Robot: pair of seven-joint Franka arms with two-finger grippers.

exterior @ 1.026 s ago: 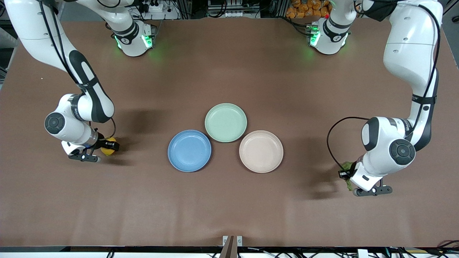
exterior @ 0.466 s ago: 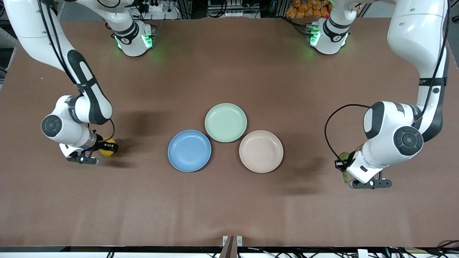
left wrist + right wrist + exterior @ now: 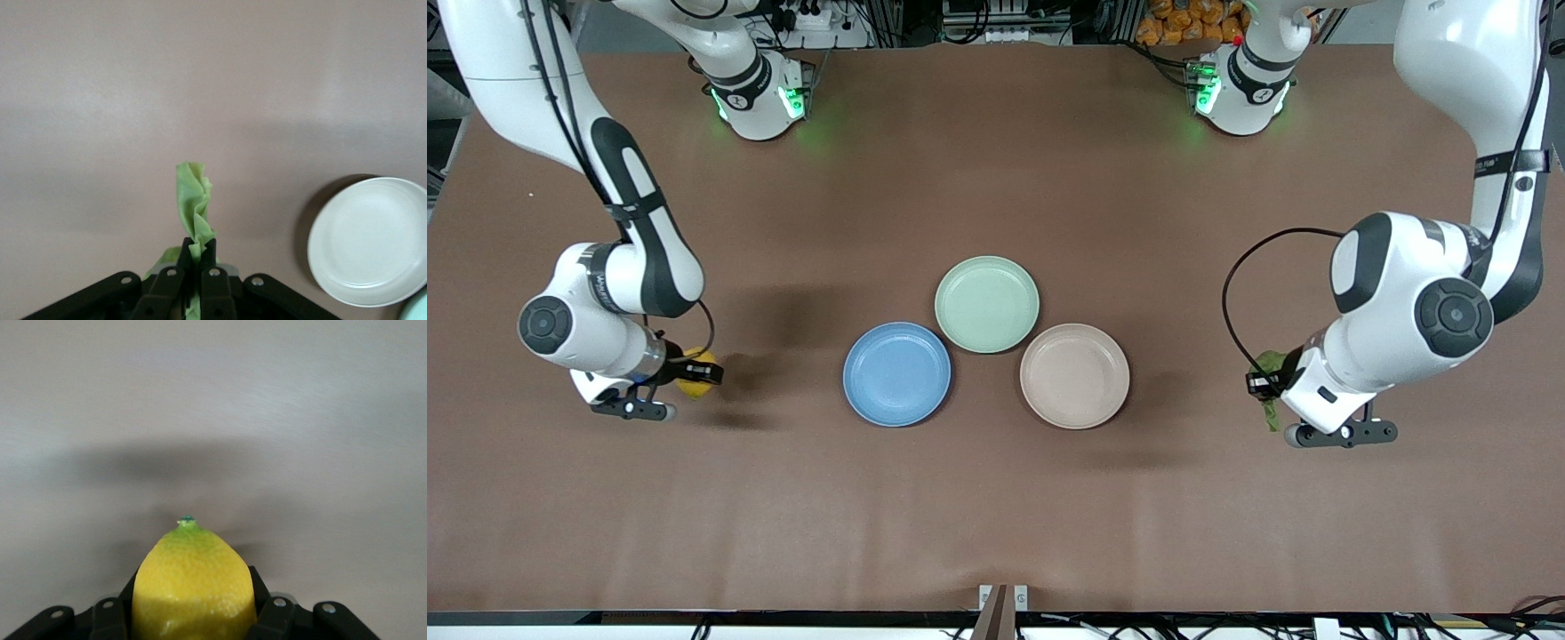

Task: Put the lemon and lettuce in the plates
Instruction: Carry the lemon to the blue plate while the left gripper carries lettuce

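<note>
While left gripper (image 3: pixel 194 273) jaws pinch lettuce (image 3: pixel 193 203), right gripper (image 3: pixel 193 613) jaws clamp lemon (image 3: pixel 193 583) — both aloft.

No text, label, brand, number or sign can be read anywhere.

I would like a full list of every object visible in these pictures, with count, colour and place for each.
lemon: 1, yellow, held in the right gripper over bare table toward the right arm's end.
lettuce: 1, green, held in the left gripper over bare table toward the left arm's end.
blue plate: 1, blue, mid-table, empty.
beige-pink plate: 1, pale beige-pink, beside the blue plate, empty.
light green plate: 1, light green, farther from the front camera than the other two, empty.
table: 1, brown.
right gripper: 1, black, shut on the lemon.
left gripper: 1, black, shut on the lettuce.
</note>
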